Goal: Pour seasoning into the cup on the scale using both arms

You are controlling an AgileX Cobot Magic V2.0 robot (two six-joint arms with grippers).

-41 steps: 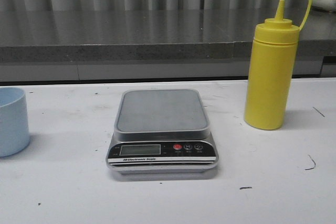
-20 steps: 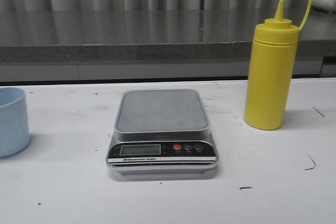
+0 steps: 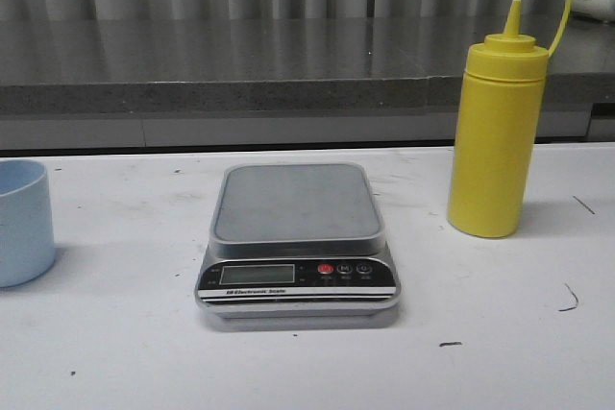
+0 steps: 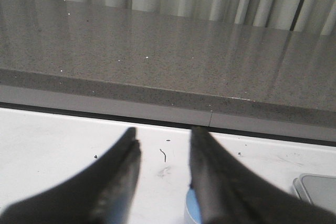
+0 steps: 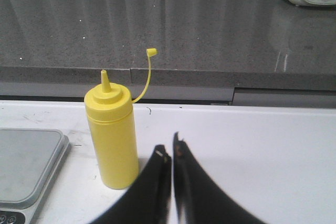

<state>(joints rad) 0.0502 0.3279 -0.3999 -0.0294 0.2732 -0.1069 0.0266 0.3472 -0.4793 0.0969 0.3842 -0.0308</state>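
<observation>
On the far left of the counter your cup stands upright, pale blue, plain and tapered, well apart from the scale. Your left tool hangs above it with its jaws parted a moderate way and nothing between them; only a sliver of the cup shows beside one finger, so you risk closing on the rim off-centre and tipping or squashing the light plastic.

At the middle, the scale's grey platform carries nothing, and a cup set near its edge could slide off.

To the right stands the seasoning, a tall opaque yellow bottle, upright, its pointed nozzle uncovered and its cap dangling on a thin strap. Your right tool sits on the near side of it, slightly to its right, jaws almost together and holding nothing; approach like that and you may knock the tall bottle over. A hard squeeze could also squirt seasoning early.
</observation>
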